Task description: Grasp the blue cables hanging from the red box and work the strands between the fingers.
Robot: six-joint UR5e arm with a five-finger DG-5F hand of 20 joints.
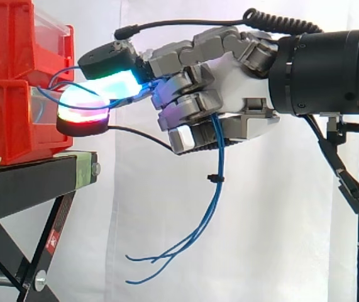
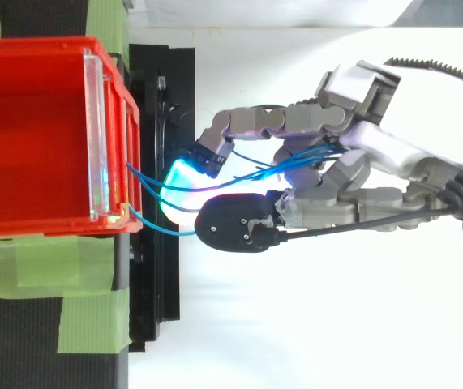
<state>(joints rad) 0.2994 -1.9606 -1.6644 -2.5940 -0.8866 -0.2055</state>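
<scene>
As my hand (image 1: 237,80) clenches the blue cables (image 1: 217,148) by the red box (image 2: 45,47), grasping looks done. Working the strands remains.

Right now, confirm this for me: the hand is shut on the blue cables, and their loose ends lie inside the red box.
Wrong on the ends. The hand is shut on the blue cables, but their loose ends hang free in the air below the hand, not inside the red box. The side view shows it.
</scene>
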